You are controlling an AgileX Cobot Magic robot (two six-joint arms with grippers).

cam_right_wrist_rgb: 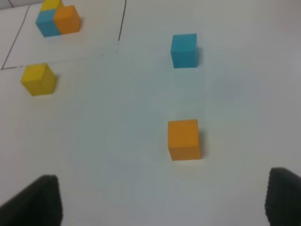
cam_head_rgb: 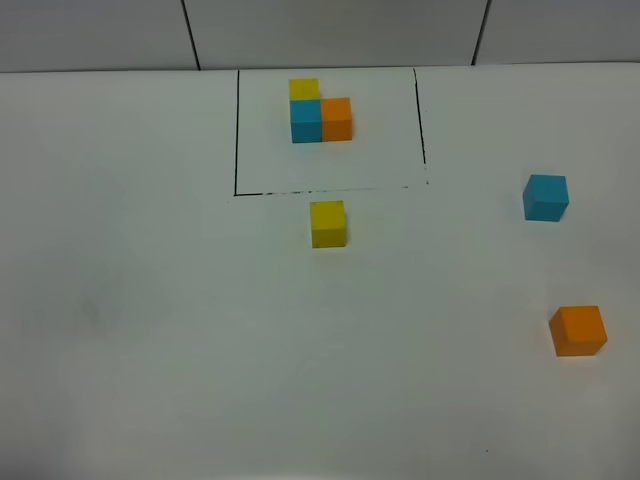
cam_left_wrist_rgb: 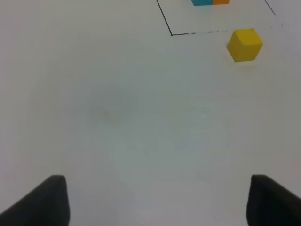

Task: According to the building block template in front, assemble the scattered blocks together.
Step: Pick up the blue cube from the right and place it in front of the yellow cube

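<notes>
On the table the template is sitting far and central in its black frame, the yellow cube is lying just beside that frame on its near side, and the blue cube and orange cube are waiting well apart on the right. Both left gripper and right gripper are hanging with fingers spread, empty, so I reckon the right one should be squaring onto the blue cube's flat faces before closing. The high view is showing no arm; only the wrist views are revealing the fingers.
</notes>
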